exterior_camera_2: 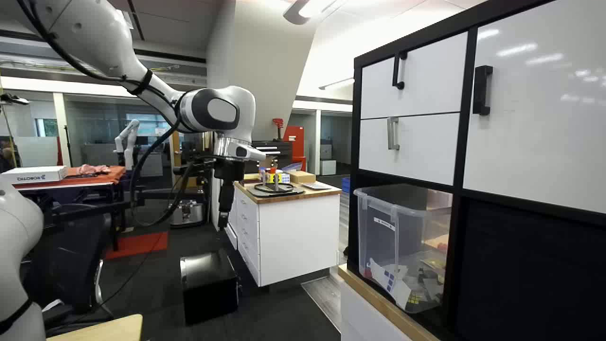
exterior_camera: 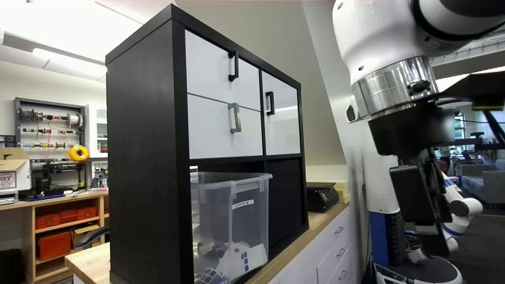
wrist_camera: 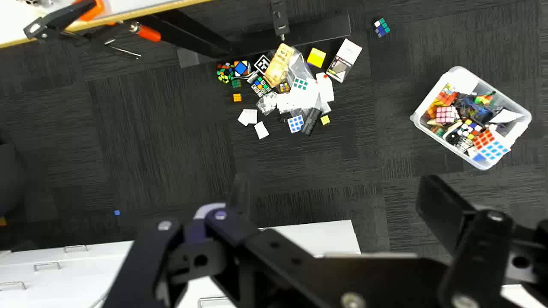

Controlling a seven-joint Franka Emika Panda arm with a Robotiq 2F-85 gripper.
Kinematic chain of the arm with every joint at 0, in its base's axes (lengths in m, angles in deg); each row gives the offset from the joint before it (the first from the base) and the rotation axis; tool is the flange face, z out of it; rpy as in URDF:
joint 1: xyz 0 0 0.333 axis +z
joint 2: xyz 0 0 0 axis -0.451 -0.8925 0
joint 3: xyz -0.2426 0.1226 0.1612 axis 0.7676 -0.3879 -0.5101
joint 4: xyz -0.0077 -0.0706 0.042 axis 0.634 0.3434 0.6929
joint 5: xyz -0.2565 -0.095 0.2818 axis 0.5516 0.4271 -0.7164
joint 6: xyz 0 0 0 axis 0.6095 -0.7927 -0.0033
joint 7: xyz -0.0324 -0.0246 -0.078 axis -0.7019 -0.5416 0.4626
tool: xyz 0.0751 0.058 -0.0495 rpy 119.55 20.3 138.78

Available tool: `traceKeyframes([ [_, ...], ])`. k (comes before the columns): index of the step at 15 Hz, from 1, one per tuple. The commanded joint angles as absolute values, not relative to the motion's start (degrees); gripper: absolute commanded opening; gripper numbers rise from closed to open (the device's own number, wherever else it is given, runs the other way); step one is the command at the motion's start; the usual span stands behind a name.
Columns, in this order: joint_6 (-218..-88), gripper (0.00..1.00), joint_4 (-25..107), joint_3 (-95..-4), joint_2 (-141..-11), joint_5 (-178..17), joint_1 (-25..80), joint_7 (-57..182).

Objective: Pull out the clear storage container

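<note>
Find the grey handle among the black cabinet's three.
The lower drawer handle, just above the clear bin; the upper drawer handle and tall door handle are black.

In an exterior view: close, cube shelf (exterior_camera: 142, 150) receding toward 3 o'clock | in an exterior view: Panda arm (exterior_camera_2: 203, 111) 10 o'clock, cube shelf 3 o'clock | both exterior views share clear storage container (exterior_camera: 246, 223) | wrist view: near gripper (wrist_camera: 336, 194), 5 o'clock, facing down onto carpet (wrist_camera: 162, 149)
</note>
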State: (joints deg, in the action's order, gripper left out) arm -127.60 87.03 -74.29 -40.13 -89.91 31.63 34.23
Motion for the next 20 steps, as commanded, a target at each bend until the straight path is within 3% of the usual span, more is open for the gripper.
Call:
traceKeyframes([
  [1,-127.49,1.0,86.94,-72.79,-40.33,-89.39,33.21,33.79],
  [12,-128.51,1.0,87.37,-72.75,-40.09,-89.04,33.15,33.69],
  [20,-146.1,1.0,88.59,-71.02,-42.74,-82.55,32.18,37.51],
])
